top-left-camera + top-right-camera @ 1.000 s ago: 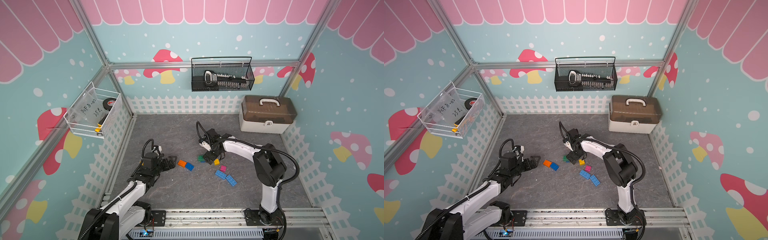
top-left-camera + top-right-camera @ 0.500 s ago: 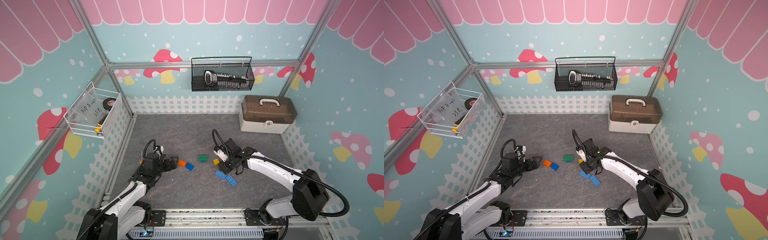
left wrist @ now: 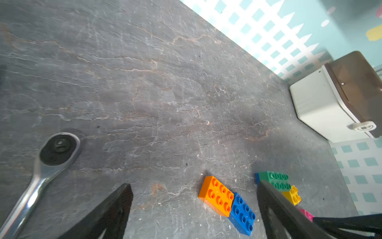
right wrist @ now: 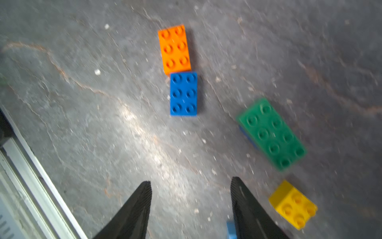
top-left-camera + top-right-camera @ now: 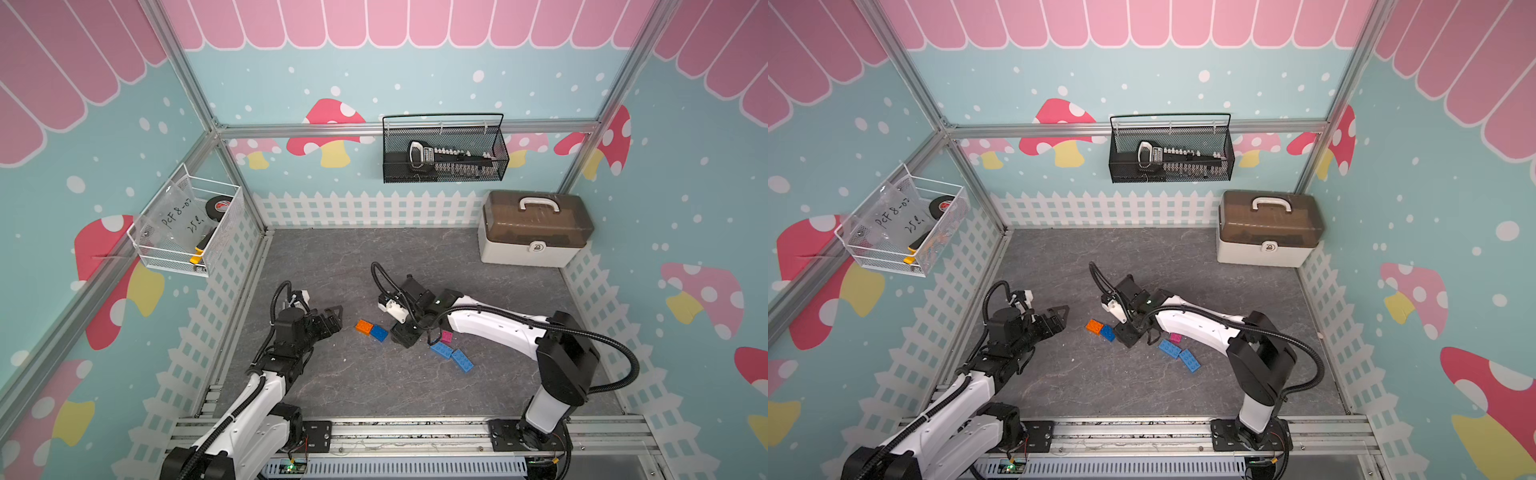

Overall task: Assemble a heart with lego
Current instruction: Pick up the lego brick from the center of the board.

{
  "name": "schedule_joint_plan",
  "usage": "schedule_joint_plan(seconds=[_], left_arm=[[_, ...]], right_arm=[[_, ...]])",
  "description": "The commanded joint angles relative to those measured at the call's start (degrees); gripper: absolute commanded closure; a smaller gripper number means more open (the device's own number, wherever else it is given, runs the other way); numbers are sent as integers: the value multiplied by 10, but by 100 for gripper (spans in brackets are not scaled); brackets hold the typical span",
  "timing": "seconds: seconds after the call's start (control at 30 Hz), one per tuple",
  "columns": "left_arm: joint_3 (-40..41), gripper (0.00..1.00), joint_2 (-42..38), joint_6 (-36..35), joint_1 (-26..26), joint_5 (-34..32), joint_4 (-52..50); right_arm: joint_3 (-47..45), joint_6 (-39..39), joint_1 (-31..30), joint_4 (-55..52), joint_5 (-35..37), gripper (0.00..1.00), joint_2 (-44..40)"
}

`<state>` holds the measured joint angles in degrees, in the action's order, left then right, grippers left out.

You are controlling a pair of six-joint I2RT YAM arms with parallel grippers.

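My right gripper (image 4: 190, 180), lower centre, spread and empty, likely lining up the blue brick (image 4: 183, 93); left gripper (image 3: 193, 182) spread too.

Smooth glossy orange plastic studded brick (image 3: 216, 195), equally glossy dark blue plastic brick (image 3: 241, 214), matt, rough-veined grey slate-look tabletop (image 3: 144, 82), mirror-polished chrome metal ratchet wrench (image 3: 41, 165), black metal wire-mesh basket (image 5: 395, 141), smooth white plastic case (image 5: 507, 249) with translucent brown lid

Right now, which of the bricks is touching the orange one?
The dark blue brick: its short end meets the orange brick. The green brick and yellow brick lie apart from it.
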<state>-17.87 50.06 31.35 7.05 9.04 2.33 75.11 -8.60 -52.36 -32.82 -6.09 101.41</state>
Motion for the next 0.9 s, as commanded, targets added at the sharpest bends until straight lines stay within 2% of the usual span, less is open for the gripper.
schedule_joint_plan(seconds=[0.0, 0.27, 0.87], left_arm=[[9, 7, -8, 13, -8, 4, -2], [5, 7, -2, 6, -8, 13, -2], [4, 8, -1, 2, -7, 35, 8]], right_arm=[[46, 10, -19, 7, 1, 41, 51], [127, 23, -37, -35, 39, 45, 152], [192, 27, -37, -75, 81, 49, 212]])
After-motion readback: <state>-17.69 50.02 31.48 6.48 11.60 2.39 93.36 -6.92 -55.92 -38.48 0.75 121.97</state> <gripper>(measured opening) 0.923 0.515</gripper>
